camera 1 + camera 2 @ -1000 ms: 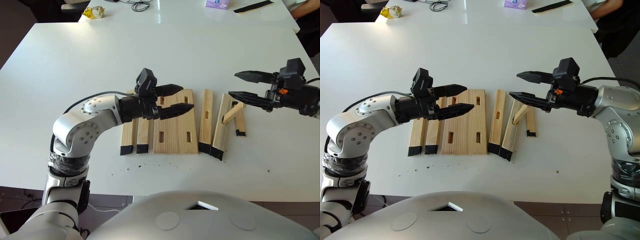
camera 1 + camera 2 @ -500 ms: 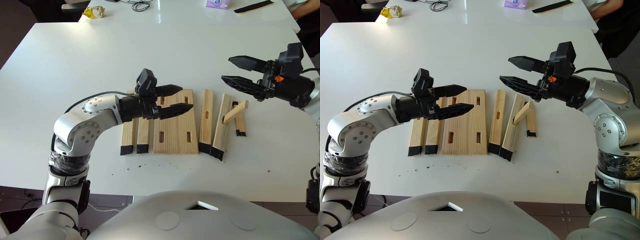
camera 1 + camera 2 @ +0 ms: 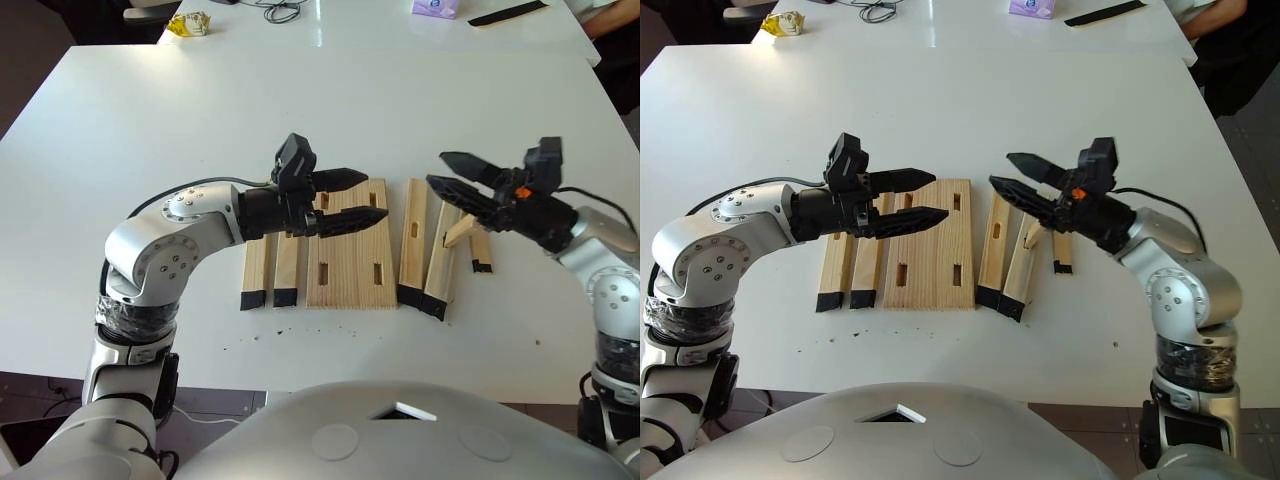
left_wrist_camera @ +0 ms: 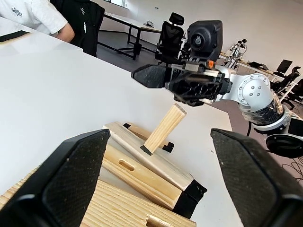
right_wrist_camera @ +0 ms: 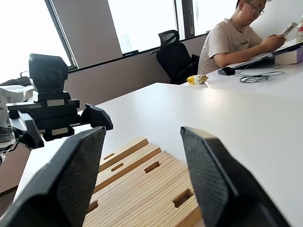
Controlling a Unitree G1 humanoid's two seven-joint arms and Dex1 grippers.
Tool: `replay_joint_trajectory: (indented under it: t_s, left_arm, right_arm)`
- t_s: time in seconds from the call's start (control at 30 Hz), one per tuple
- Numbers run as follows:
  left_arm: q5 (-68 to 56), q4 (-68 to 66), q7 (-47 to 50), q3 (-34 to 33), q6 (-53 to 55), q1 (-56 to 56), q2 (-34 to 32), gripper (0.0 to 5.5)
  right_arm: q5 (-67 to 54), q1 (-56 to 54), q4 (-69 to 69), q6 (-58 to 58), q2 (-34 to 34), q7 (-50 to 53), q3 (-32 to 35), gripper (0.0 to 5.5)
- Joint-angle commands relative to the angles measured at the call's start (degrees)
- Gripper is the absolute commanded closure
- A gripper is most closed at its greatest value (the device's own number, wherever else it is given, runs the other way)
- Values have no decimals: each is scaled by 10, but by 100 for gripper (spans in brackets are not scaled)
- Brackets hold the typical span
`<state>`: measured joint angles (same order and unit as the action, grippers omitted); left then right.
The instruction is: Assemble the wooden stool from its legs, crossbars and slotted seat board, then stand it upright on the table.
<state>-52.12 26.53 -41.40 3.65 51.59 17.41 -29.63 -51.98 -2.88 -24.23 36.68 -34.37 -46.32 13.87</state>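
Stool is mostly loose parts, only one short crossbar joined to a leg. Slotted seat board (image 3: 350, 262) lies flat on the white table (image 3: 300, 90): pale wood, grain running toward me, four rectangular slots visible.

Left leg pair (image 3: 287, 264) lies just beside the board's left edge, side by side, black-capped ends toward me. Right leg pair (image 3: 412, 236) lies right of the board, also black ends toward me; the outer one is angled slightly, so the two close up at the near end. Short crossbar (image 4: 164, 128) sits tilted: black-taped lower end stuck into the outer right leg, other end raised. Second short piece (image 3: 482, 250) lies flat just right of those legs, black end toward me.

My left arm: elbow bent out to the left, forearm crossing over the left leg pair. Left gripper (image 3: 377, 195) is level over the far half of the board, fingers spread, holding nothing.

My right arm comes in from the right, forearm pointing left. Right gripper (image 3: 436, 169) is over the far ends of the right leg pair, near the tilted crossbar, fingers apart, empty.
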Motion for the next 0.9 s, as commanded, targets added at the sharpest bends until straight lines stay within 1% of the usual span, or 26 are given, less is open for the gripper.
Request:
replay_joint_trajectory:
  t_s: [0.03,0.13,0.23,0.33,0.4,0.47,0.53,0.6,0.83,0.9]
  left_arm:
    - [2,6,10,-6,-1,-3,2,155]
    - [3,7,13,-8,-4,-6,4,155]
    - [3,15,22,-12,-5,-16,6,155]
    - [2,22,26,-15,-6,-25,5,155]
    - [1,29,30,-20,-7,-35,5,155]
    - [1,35,33,-21,-8,-42,5,155]
    - [1,39,34,-18,-10,-47,7,155]
    - [3,40,36,-16,-13,-50,8,155]
    - [6,40,33,-11,-16,-55,8,155]
    - [6,40,33,-10,-16,-54,10,155]
  right_arm:
    - [-72,-45,-51,31,-28,35,49,259]
    - [-178,-66,-92,54,-41,91,82,259]
    - [-345,-65,-128,68,-69,153,101,259]
    - [-487,-1,-165,79,-112,175,117,259]
    - [-510,58,-178,110,-135,154,116,259]
    - [-473,126,-186,148,-152,112,107,259]
    - [-385,186,-186,170,-169,65,79,259]
    - [-276,217,-174,156,-178,29,38,259]
    - [7,239,-117,52,-177,-22,-110,259]
    - [63,244,-101,21,-180,-41,-144,259]
